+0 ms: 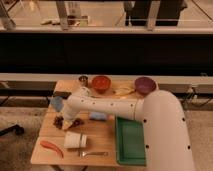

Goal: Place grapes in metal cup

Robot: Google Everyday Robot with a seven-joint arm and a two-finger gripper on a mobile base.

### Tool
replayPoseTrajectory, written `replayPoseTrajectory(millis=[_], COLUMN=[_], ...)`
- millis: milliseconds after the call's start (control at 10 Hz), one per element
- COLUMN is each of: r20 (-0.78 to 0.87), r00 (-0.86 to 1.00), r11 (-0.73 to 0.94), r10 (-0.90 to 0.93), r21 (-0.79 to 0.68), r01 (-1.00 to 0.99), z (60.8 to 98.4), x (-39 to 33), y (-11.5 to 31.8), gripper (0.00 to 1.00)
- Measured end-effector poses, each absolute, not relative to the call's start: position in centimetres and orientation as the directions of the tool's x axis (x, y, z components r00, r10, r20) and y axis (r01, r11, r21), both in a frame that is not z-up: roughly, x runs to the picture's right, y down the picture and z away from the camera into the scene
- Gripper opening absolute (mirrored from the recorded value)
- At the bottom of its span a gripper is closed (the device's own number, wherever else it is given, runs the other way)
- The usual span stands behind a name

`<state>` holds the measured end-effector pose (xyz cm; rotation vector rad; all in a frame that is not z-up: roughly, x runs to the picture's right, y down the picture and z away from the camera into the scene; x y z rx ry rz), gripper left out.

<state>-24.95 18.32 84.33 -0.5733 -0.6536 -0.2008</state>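
The grapes (59, 121), a small dark red-purple bunch, lie near the left edge of the wooden table (105, 129). My gripper (68, 122) is down at the table, right over the middle of the bunch and partly covering it. The metal cup (83, 79), small and silver-grey, stands upright at the back of the table, left of the red-orange bowl (101, 83). It is well behind the gripper and apart from it.
A white cup (75, 140) lies on its side in front of the gripper. An orange-red sausage-shaped thing (51, 147) lies front left, and a silver spoon (93, 153) is at the front edge. A green tray (130, 140) is on the right, a purple bowl (145, 85) back right, and blue items (56, 102) are by the arm.
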Motion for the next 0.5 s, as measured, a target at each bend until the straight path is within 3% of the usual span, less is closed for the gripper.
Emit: replayPoseTrajectory(millis=[100, 500], r20=[0.627, 0.625], r00=[0.779, 0.774], r11=[0.836, 0.867], r10=[-0.008, -0.104], r21=[-0.423, -0.325], r01=[0.35, 0.378], z=[83.8, 79.1], x=[-24.6, -25.0], y=[17.9, 14.0], gripper=[0.01, 0.0])
